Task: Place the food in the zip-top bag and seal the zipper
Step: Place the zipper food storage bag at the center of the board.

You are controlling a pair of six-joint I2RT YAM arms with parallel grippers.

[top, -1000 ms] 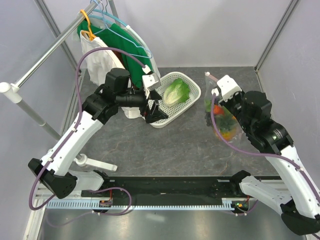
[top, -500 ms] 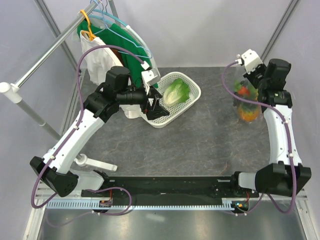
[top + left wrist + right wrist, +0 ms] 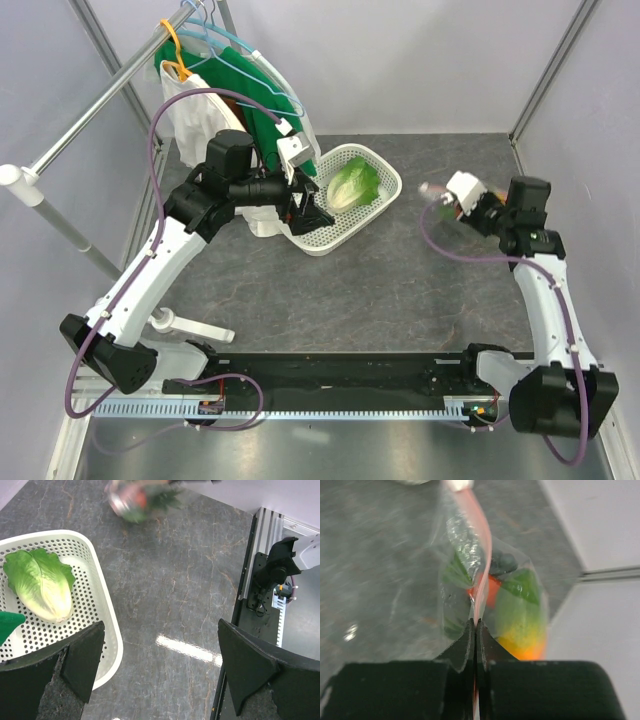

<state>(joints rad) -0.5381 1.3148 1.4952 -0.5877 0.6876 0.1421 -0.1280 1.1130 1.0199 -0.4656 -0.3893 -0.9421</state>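
The right pincer [image 3: 475, 630] is pinched tight on the pink zipper [image 3: 481, 555] of the clear zip-top bag [image 3: 452, 580], at the right side of the desk [image 3: 380, 290]. The bag is blurred in the top view. Inside it are an orange fruit [image 3: 525, 642], a red piece [image 3: 493, 591] and green pieces [image 3: 522, 585]. The left pincer [image 3: 160, 635] is spread wide and holds nothing, over the left end of the white basket [image 3: 102, 595]. A green lettuce [image 3: 40, 585] lies in that basket.
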